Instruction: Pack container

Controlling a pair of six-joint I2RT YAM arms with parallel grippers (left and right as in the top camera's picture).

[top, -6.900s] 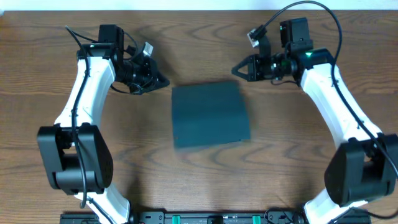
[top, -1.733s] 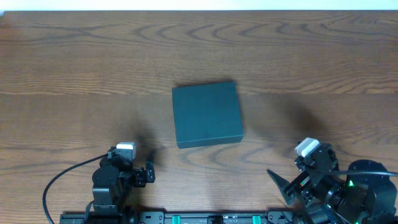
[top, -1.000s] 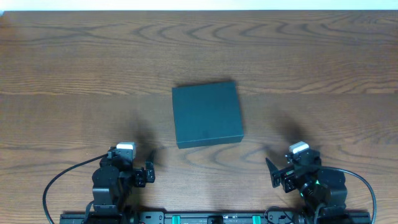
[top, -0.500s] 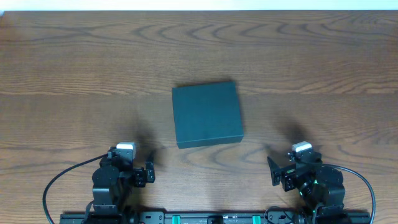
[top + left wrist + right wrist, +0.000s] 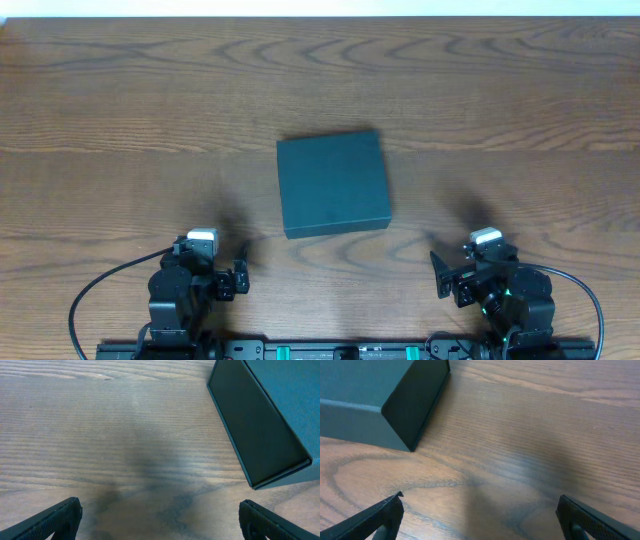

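The container (image 5: 333, 184) is a dark teal square box lying flat at the middle of the wooden table with its lid down. My left gripper (image 5: 238, 277) rests folded near the front left, open, with nothing between its fingers. My right gripper (image 5: 441, 279) sits folded near the front right, also open and holding nothing. In the left wrist view the container (image 5: 270, 415) shows at the upper right, well ahead of the left gripper (image 5: 160, 521). In the right wrist view the container (image 5: 370, 395) fills the upper left, ahead of the right gripper (image 5: 480, 519).
A black mounting rail (image 5: 340, 350) runs along the table's near edge between the two arm bases. A cable (image 5: 95, 295) loops out from the left arm. The table's far edge (image 5: 320, 17) lies at the top.
Both arms have drawn back from beside the container to the near edge. Over the last second the right arm only settled slightly. The container lies still.
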